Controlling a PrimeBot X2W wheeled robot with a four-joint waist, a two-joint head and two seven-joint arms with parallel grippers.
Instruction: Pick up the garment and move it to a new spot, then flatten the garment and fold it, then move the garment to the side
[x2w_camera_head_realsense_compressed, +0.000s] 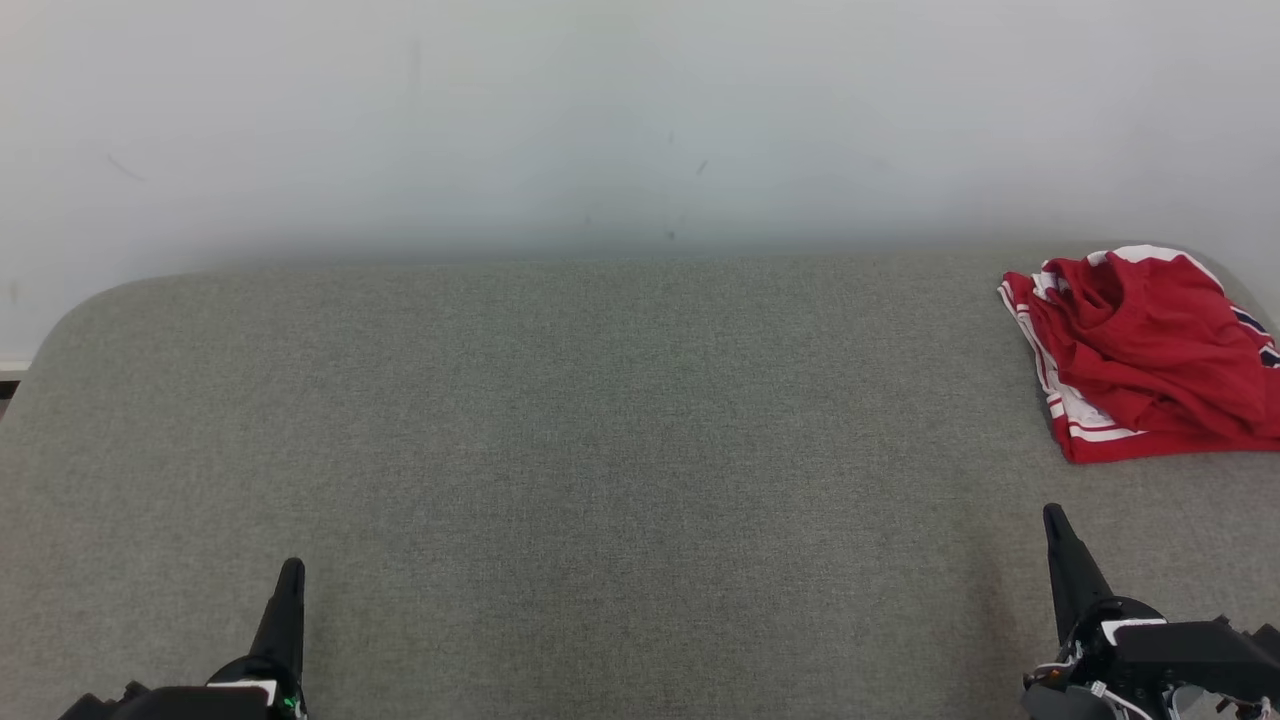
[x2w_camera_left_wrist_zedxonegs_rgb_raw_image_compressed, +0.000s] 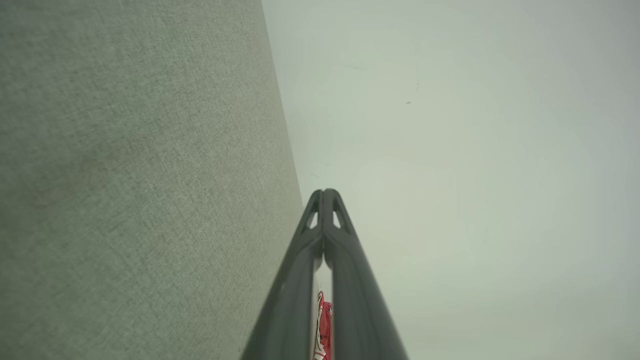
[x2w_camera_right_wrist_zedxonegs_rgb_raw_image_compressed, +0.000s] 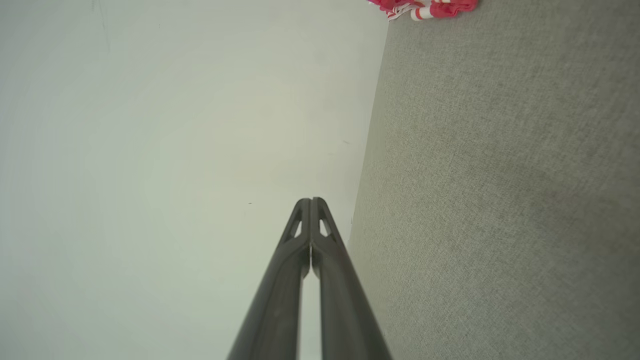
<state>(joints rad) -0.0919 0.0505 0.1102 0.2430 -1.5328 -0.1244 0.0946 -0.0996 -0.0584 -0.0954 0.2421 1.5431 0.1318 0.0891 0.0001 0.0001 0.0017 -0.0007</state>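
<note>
In the head view, you find the garment (x2w_camera_head_realsense_compressed: 1150, 350) at the right edge of the frame, a little above the middle. It is a compact red bundle with white stripes, lying on the grey padded surface (x2w_camera_head_realsense_compressed: 600, 450) near the pale wall (x2w_camera_head_realsense_compressed: 640, 120). Its striped edge runs from upper left down toward the lower middle of the bundle. Its long axis seems to slant from upper left to lower right, though the frame cuts it off, so you cannot fix its full length. The left gripper (x2w_camera_head_realsense_compressed: 291, 568) sits at the lower left and the right gripper (x2w_camera_head_realsense_compressed: 1053, 512) at the lower right. Both are clenched on nothing and well apart from the cloth. Judging by the fairly straight edges and the spot off to the side, you may be looking at a finished fold already set aside. The rumpled top could equally mean nothing has been started, and the pictures do not settle which. In the left wrist view, the left gripper (x2w_camera_left_wrist_zedxonegs_rgb_raw_image_compressed: 325, 191) has its jaws pressed together, and a red sliver of the garment (x2w_camera_left_wrist_zedxonegs_rgb_raw_image_compressed: 325, 320) shows low between the fingers, far off. In the right wrist view, the right gripper (x2w_camera_right_wrist_zedxonegs_rgb_raw_image_compressed: 311, 200) is likewise closed and empty, and the garment (x2w_camera_right_wrist_zedxonegs_rgb_raw_image_compressed: 425, 6) peeks in at the top edge, its striped hem lying roughly left to right there.
</note>
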